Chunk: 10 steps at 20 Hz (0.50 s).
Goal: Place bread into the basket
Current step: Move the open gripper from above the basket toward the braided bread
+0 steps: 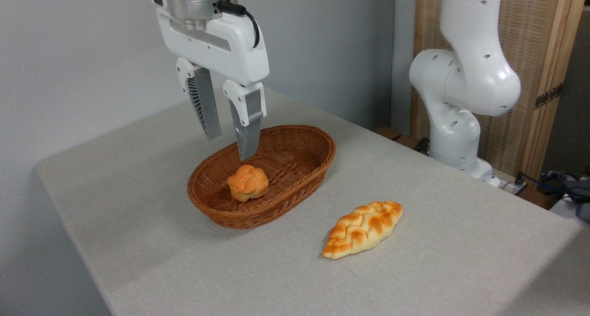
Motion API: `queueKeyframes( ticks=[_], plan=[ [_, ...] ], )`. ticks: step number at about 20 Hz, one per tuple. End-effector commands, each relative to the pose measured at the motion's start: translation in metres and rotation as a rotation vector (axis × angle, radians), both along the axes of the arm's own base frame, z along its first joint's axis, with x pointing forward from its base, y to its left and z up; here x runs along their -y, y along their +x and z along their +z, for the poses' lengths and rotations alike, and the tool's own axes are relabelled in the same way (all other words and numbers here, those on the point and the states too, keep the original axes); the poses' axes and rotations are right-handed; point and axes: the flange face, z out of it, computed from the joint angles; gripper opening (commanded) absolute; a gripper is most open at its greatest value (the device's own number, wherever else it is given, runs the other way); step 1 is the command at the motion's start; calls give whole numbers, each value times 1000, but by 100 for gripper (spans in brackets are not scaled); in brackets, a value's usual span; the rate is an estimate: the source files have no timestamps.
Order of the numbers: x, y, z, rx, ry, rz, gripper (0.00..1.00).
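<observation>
The bread point(362, 228), a long braided golden loaf with pointed ends, lies on the tablecloth to the right of and in front of the basket. The basket point(304, 138) is an oval brown wicker one near the table's middle. Inside its near end sits a small round knotted orange bun point(247, 182). My gripper point(229, 149) hangs above the basket's left part, high over the bun, open with nothing between its fingers. It is well apart from the bread.
The arm's white base and lower links point(461, 99) stand at the table's right rear edge. Behind them is a woven wooden screen point(544, 53). Cables and a dark object point(571, 189) lie off the table at the far right.
</observation>
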Motion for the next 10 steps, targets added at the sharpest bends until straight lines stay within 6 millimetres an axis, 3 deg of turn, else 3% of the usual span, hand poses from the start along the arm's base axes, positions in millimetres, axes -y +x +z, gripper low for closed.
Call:
queueKeyframes(
  ticks=[1,5,10],
  plan=[
    [-5,-18,4,-15,-17,7,100],
    [-24,-57,-7,-35,-12,-83,100],
    [-59,-109,-32,-82,-25,-37,100]
  ],
)
